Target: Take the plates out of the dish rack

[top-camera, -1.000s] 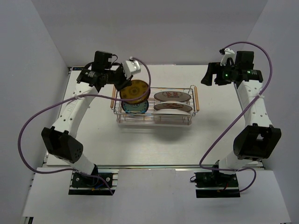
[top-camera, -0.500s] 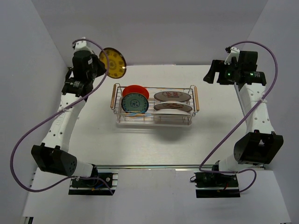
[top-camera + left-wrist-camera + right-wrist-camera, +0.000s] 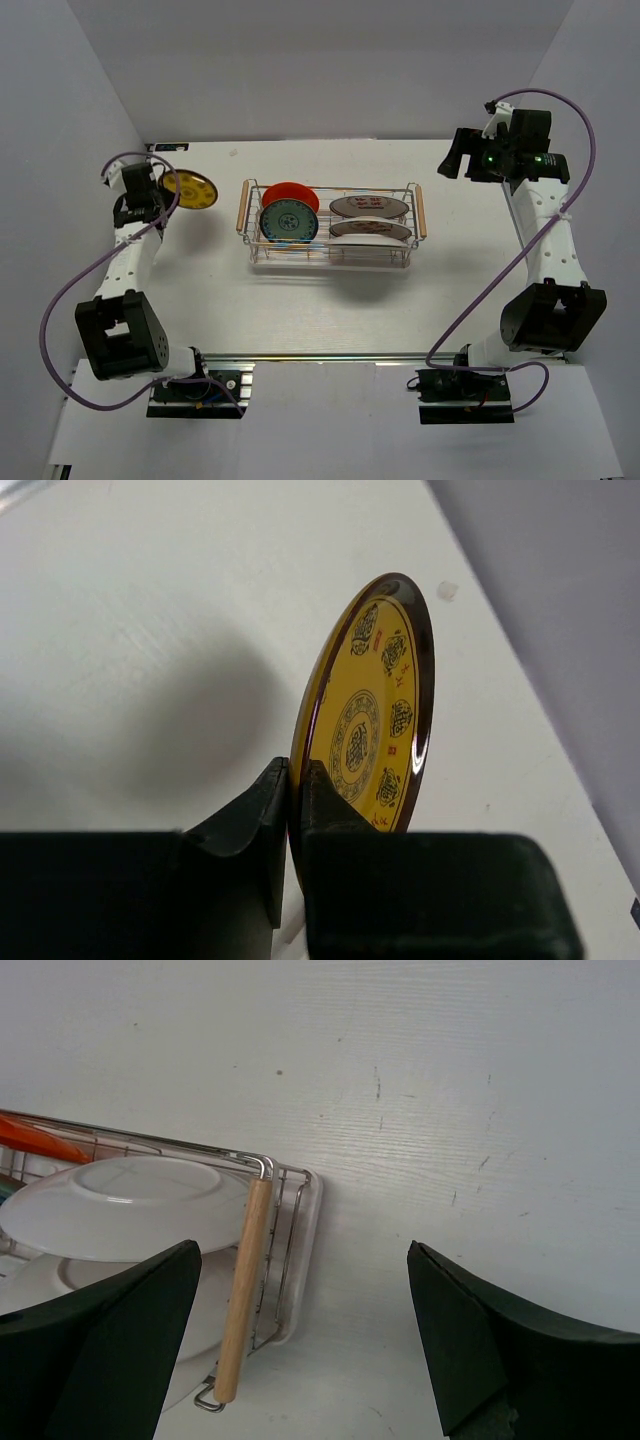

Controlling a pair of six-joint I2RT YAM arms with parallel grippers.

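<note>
Top external view: your left jaws are out at the far-left side of the worktop (image 3: 330, 310), closed on the rim of a yellow plate (image 3: 190, 189) held on edge, well apart from the dish rack (image 3: 330, 262). The rack sits mid-worktop with 5 plates inside: a red-orange plate (image 3: 291, 191) and a teal-blue plate (image 3: 289, 222) at its left end, and 3 white plates (image 3: 368, 207) towards the right. Your right jaws hang beyond the rack's right end, holding nothing.

Left wrist view: the jaws stand nearly closed, pinching only a thin strip of the yellow plate (image 3: 375, 720) at its dark rim. The plate stands almost upright, its patterned face turned right. Its shadow falls apart from it on the worktop (image 3: 150, 630), so I judge it is off the surface. The wall (image 3: 560, 600) is near on the right.

Right wrist view: the jaws are spread wide and empty, above the rack's right wooden handle (image 3: 243, 1280), with a white plate (image 3: 125, 1205) just inside the wire.

Risks: with so little rim in the pinch, the yellow plate could pivot or slip if you swing quickly. Let go while it is on edge and it may roll away or clip the wall, so tilt it flat and low first. On the right, descending from here could catch the handle or wire and drag the whole rack.
</note>
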